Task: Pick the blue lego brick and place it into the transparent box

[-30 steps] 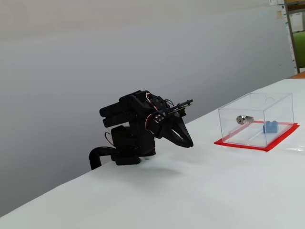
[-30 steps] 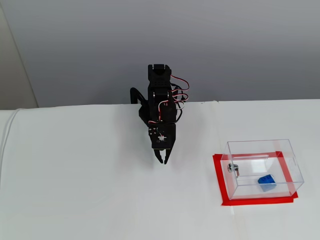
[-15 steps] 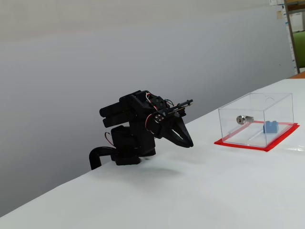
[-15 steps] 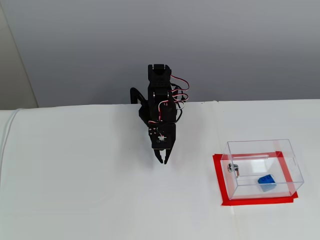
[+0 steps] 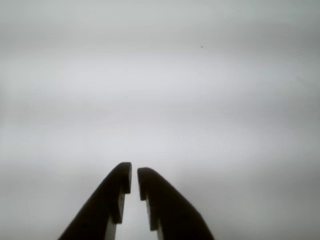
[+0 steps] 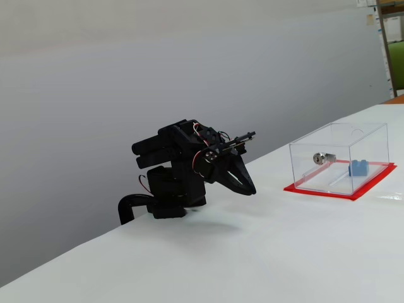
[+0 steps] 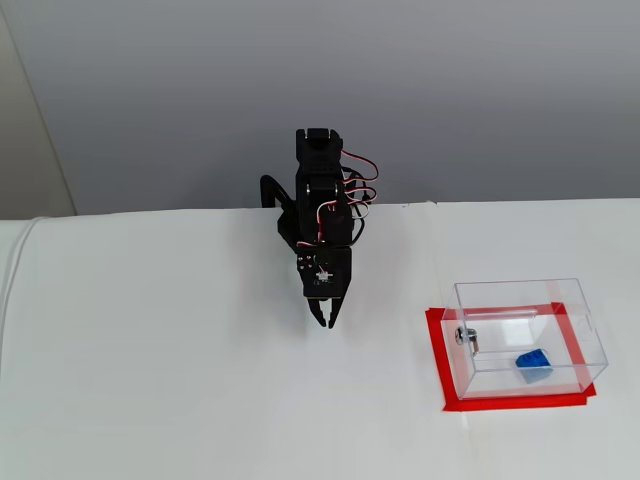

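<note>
Your jaws were nearly closed, with only a thin slit between the tips and nothing in them; the gripper [image 5: 134,179] showed in the wrist view as two dark fingers [image 5: 107,200] rising from the bottom edge over bare white table [image 5: 200,100]; in a fixed view the gripper [image 6: 250,189] pointed down and to the right, its tips just above the table [image 6: 284,252]; in the other fixed view the gripper [image 7: 326,321] pointed toward the camera from below the folded arm [image 7: 320,200].

The arm [image 6: 177,170] sat hunched low over its base near the table's far edge, with red and white wires [image 7: 360,185] looping at its side; you had it well apart from the box.

The box [image 7: 527,335] stood to the right of the gripper in both fixed views, its clear walls on a red base [image 7: 437,360]; the brick [image 7: 533,363] lay inside the box, on the floor near the front right corner as that view showed it; in a fixed view the brick [image 6: 359,168] showed through the clear wall of the box [image 6: 338,158], toward its right end; a small silver cylinder [image 6: 320,157] sat at the left wall, apart from the brick; the same cylinder [image 7: 464,336] showed at the box's left wall from above.
</note>
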Tool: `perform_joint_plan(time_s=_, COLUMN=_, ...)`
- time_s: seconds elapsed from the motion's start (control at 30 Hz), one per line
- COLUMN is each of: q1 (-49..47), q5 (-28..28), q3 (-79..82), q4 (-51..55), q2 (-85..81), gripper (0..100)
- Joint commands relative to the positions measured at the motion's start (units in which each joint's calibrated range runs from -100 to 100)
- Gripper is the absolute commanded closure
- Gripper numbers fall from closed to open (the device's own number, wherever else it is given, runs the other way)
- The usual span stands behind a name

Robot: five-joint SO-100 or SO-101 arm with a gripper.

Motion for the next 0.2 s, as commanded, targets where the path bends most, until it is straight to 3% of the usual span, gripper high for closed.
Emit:
perform_joint_plan(time_s=0.0, q1=-0.48, q5=0.21, q3=0.69, q4=0.09, q2=-0.84, gripper=99)
perform_joint_plan(time_s=0.17, q1=-0.48, q5=0.21, q3=0.69, q4=0.09, q2=-0.84, gripper=99)
